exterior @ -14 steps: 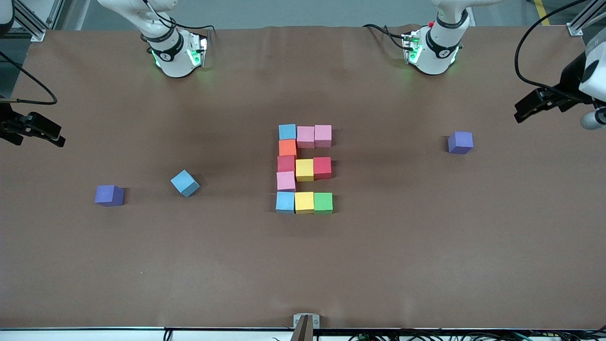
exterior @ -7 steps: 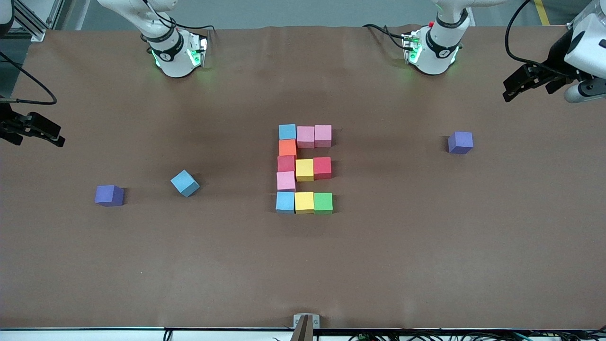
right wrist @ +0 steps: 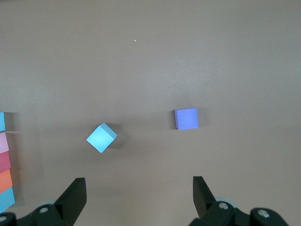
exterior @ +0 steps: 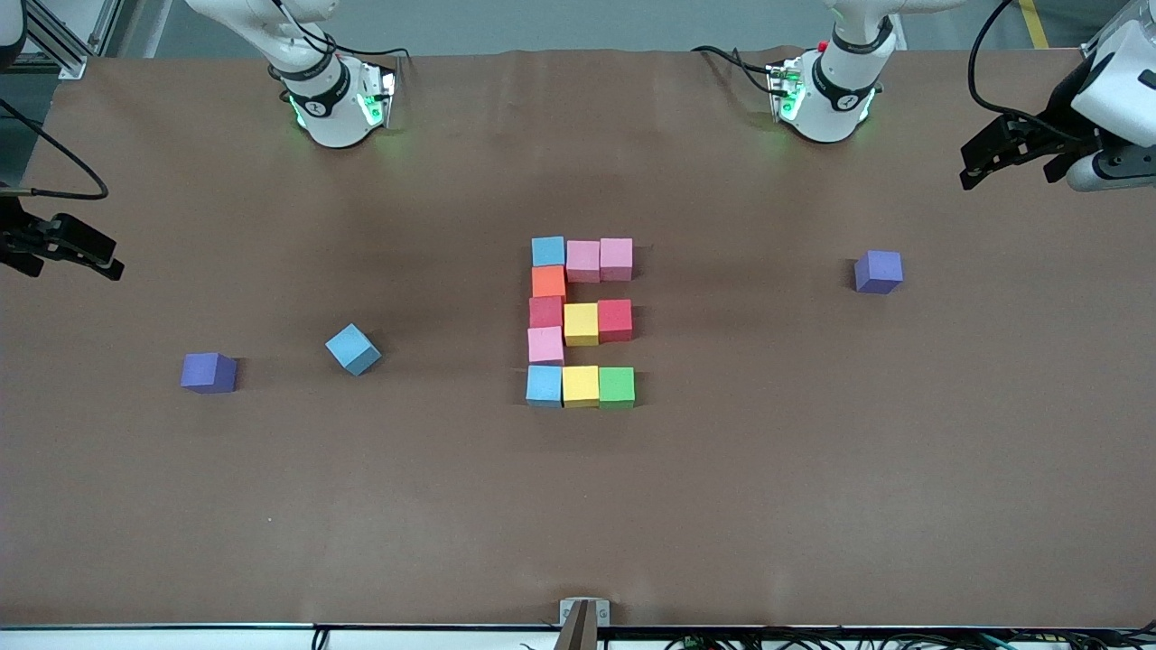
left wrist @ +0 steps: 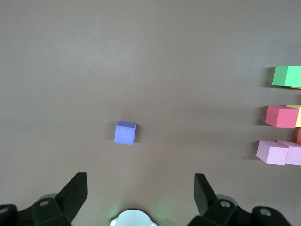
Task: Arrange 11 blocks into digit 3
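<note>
The figure (exterior: pixel 581 322) sits mid-table and reads as an "E" from the front: a five-cube column (light blue, orange, red, pink, light blue) with three bars branching toward the left arm's end, namely pink-pink, yellow-red and yellow-green. Every cube touches its neighbour; the count is eleven. I judge the digit complete.

Change over the last second: only the left arm moved. The left gripper (exterior: pixel 1002 153) has moved level back toward the table's corner at its own end, away from the figure. No cube has shifted in that time. This looks like a retreat after the last placement, so nothing seems left to place.

Left gripper fingers: spread wide, nothing between them. It hangs well apart from the figure, past the purple cube (exterior: pixel 878 272), which its wrist view shows between the fingers' lines but far below (left wrist: pixel 125 132).

Right gripper (exterior: pixel 77 246): waits at the table edge at its own end, fingers apart and empty, well away from the figure.

Spares, all well apart from the figure toward the right arm's end: a stray light blue cube (exterior: pixel 353 348), turned askew, and a second purple cube (exterior: pixel 208 372) farther out. Neither touches anything.
</note>
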